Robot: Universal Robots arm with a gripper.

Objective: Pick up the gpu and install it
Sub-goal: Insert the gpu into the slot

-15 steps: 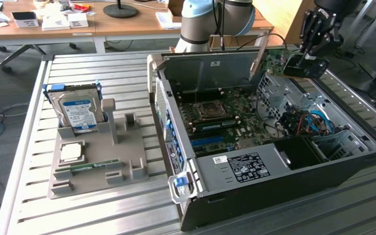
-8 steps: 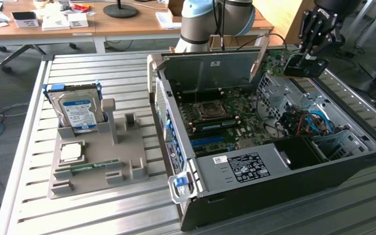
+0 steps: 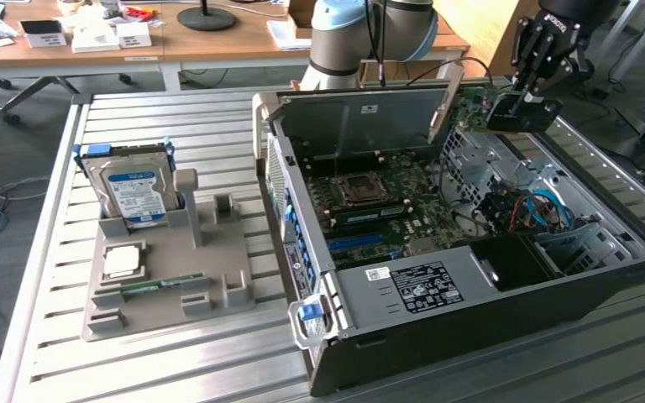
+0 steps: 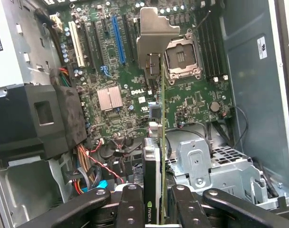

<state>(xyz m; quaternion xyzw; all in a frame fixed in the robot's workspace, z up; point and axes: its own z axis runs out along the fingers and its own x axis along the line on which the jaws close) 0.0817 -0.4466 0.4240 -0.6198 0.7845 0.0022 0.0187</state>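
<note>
In the exterior view the hand (image 3: 527, 94) hangs over the open computer case (image 3: 469, 277), toward the exterior view's right. It pinches the gpu (image 3: 521, 113) above the case, probably to line it up.

The case lies on its side on a slatted metal bench (image 3: 188, 369), near a grey holder (image 3: 165, 277) carrying a hard drive (image 3: 132, 191). A wooden bench (image 3: 188, 46) stands behind.

In the wrist view the gpu (image 4: 153, 161) sits edge-on between the fingers (image 4: 130, 209), its silver bracket (image 4: 153, 33) at the far end, over the motherboard (image 4: 116, 99) — a grip on the flat faces that seems meant to leave the card's edges free.
</note>
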